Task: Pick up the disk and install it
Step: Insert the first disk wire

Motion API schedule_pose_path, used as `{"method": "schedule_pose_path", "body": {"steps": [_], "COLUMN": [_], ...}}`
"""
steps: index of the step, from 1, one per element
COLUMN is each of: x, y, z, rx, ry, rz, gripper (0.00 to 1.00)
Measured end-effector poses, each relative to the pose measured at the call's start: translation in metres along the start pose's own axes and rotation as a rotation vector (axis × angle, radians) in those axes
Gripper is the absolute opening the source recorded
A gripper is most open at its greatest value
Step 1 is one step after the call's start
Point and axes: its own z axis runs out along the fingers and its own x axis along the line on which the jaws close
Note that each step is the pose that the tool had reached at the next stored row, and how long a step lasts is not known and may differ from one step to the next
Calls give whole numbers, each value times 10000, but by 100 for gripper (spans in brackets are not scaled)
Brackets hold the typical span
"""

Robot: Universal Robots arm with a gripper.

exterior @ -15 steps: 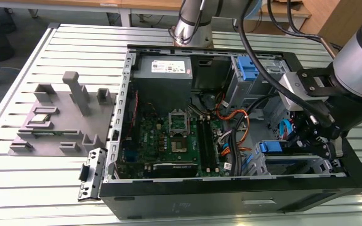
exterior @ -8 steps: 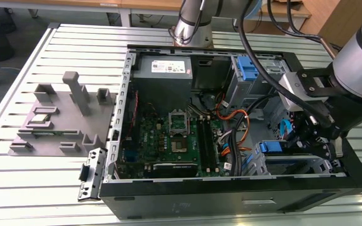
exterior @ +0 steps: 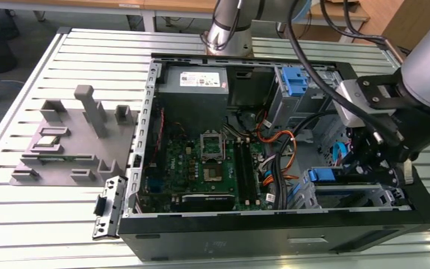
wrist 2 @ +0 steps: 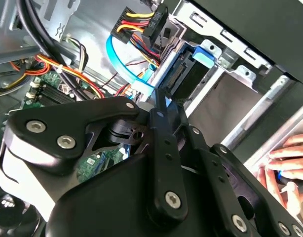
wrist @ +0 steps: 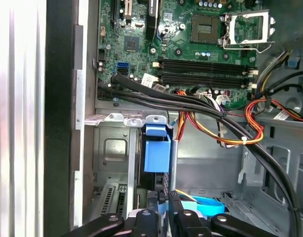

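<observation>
Gripper (exterior: 383, 168) sits inside the case (exterior: 275, 238) by the drive bay; disk (wrist: 157, 155) is seated there. Jaw state: part open.

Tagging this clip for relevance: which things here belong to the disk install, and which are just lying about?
Job: disk at the drive cage; gripper; computer case.
Lying about: grey fixture block; power supply; blue latch.

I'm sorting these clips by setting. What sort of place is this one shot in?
Probably a robotics lab or workshop bench for computer assembly. An open desktop computer case lies on a slatted metal table, a grey fixture holding parts sits beside it, and the robot arm's tool reaches into the case's drive bay.
</observation>
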Motion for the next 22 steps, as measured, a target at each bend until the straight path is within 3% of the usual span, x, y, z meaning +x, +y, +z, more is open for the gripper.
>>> {"method": "schedule_pose_path", "body": {"steps": [4, 10, 11, 12, 16, 22], "x": [-8, -8, -8, -7, -5, -3], "y": [-7, -8, -10, -17, -47, -66], "z": [-95, -101, -101, -100, -92, -91], "rx": [0, -7, -61, -181, -877, -903], "ry": [2, 0, 0, -4, -50, -52], "rz": [0, 2, 5, 16, 75, 76], "gripper": [24, 24, 24, 24, 24, 24]}}
